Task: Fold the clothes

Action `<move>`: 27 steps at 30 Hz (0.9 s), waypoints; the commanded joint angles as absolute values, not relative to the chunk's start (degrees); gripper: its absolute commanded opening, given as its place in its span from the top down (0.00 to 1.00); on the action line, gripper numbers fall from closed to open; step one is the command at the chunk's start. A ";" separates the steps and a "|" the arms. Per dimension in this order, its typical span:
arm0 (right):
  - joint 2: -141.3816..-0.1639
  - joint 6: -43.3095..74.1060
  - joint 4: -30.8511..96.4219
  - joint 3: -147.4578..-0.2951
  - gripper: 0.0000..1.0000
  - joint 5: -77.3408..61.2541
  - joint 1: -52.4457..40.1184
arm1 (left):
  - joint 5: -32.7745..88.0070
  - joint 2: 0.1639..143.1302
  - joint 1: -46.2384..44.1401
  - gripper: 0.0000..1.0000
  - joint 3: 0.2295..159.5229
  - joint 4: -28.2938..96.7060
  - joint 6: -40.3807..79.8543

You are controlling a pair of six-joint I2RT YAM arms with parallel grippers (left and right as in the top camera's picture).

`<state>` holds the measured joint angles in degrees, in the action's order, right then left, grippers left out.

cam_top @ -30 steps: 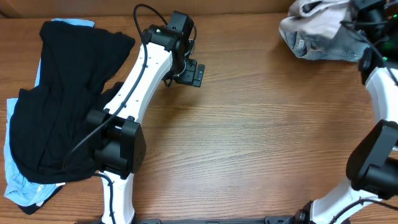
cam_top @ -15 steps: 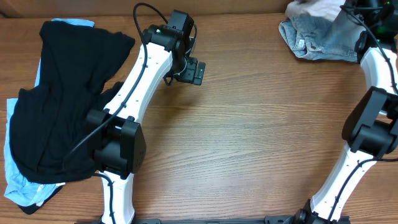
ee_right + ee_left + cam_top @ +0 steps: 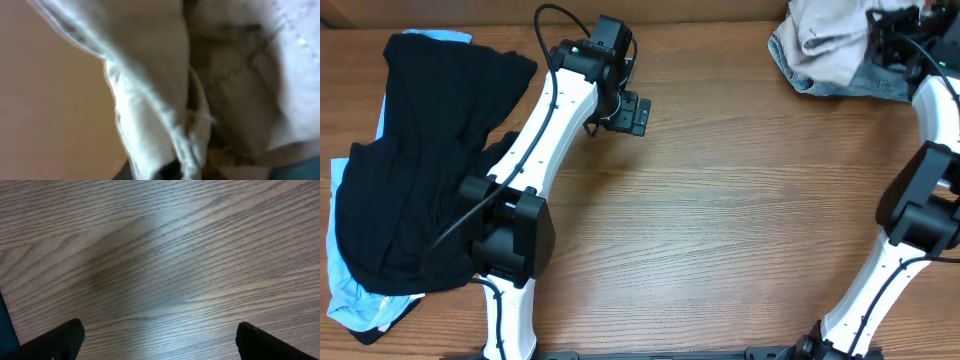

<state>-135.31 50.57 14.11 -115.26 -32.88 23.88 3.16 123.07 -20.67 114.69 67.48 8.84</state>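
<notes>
The pale beige khaki shorts (image 3: 825,38) lie bunched at the far right corner, over the faded denim shorts (image 3: 840,82). My right gripper (image 3: 882,42) is at the beige cloth and appears shut on it. In the right wrist view the beige shorts (image 3: 150,100) fill most of the frame, blurred, and hide the fingers. A black garment (image 3: 420,170) lies spread at the left over a pale-blue garment (image 3: 348,290). My left gripper (image 3: 626,116) hovers over bare wood at the back middle, open and empty, with both fingertips wide apart in the left wrist view (image 3: 160,345).
The wooden table (image 3: 720,230) runs between the two clothing piles. The left arm (image 3: 535,150) reaches diagonally beside the black garment. The right arm (image 3: 920,220) stands along the right edge.
The right gripper moved at the far right corner. The beige shorts were lifted toward the back edge, then came down draped over the denim shorts. The left arm has not moved.
</notes>
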 commanded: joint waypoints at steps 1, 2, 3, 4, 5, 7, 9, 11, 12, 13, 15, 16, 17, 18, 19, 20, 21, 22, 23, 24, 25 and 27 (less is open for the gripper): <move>-134.13 41.63 24.29 -116.71 0.69 -34.17 26.72 | 2.98 121.51 -21.50 0.00 116.07 67.11 9.43; -134.13 39.81 28.32 -116.71 0.63 -32.62 27.22 | 2.98 121.51 -21.52 0.00 116.07 66.94 9.43; -134.13 38.00 32.25 -116.71 0.59 -30.50 27.68 | 3.01 121.51 -21.52 0.00 116.07 66.72 9.45; -134.10 36.71 35.40 -116.71 0.55 -28.32 27.99 | 3.01 121.51 -21.52 0.00 116.07 66.52 9.45; -134.13 35.44 38.22 -116.71 0.48 -26.35 28.29 | 3.03 121.51 -21.52 0.00 116.07 66.30 9.45; -134.10 32.14 42.46 -116.71 0.43 -24.99 28.80 | 3.01 121.51 -21.52 0.01 116.07 66.15 9.45; -133.93 30.06 45.87 -116.77 0.39 -25.08 29.32 | 2.98 121.51 -21.52 0.00 116.07 66.17 9.43; -133.45 29.89 48.60 -116.77 0.37 -24.84 29.71 | 2.98 121.49 -21.50 0.00 116.07 66.17 9.43; -133.14 29.61 49.52 -116.77 0.36 -24.88 29.89 | 2.98 121.51 -21.50 0.00 116.07 66.17 9.43; -132.62 29.45 50.13 -116.77 0.36 -25.12 30.04 | 2.96 121.51 -21.50 0.00 116.07 66.15 9.43; -130.63 26.37 50.96 -116.77 0.36 -26.65 30.24 | 2.96 121.49 -21.50 0.00 116.07 66.13 9.41; -129.19 24.97 51.53 -116.77 0.35 -27.14 30.24 | 2.90 121.49 -21.50 0.00 116.07 66.15 9.39; -127.74 24.21 52.18 -116.77 0.35 -27.16 30.24 | 2.74 121.51 -21.50 0.00 116.07 66.15 9.39; -126.17 23.24 52.88 -116.77 0.34 -27.22 30.24 | 2.72 121.51 -21.50 0.00 116.07 66.15 9.39; -124.25 22.00 53.63 -116.77 0.33 -27.38 30.24 | 2.76 121.49 -21.50 0.00 116.07 66.15 9.41; -122.26 20.45 54.35 -116.77 0.32 -28.23 30.11 | 2.74 121.51 -21.50 0.00 116.07 66.17 9.41; -120.11 17.78 54.96 -116.77 0.32 -30.17 29.85 | 2.74 121.49 -21.52 0.00 116.07 66.32 9.41; -117.82 14.48 55.96 -116.77 0.32 -32.80 29.50 | 2.85 121.51 -21.52 0.00 116.07 66.39 9.45; -115.79 11.40 57.06 -116.77 0.32 -34.96 28.99 | 3.03 121.49 -21.52 0.00 116.07 66.24 9.45; -113.62 8.21 58.39 -116.77 0.32 -36.51 28.34 | 3.01 121.49 -21.52 0.00 116.07 66.04 9.45; -111.31 5.13 60.18 -116.77 0.31 -37.06 27.42 | 2.98 121.49 -21.52 0.00 116.07 65.93 9.43; -106.37 0.01 64.12 -116.77 0.28 -36.95 24.97 | 2.76 121.51 -21.50 0.00 116.07 65.95 9.43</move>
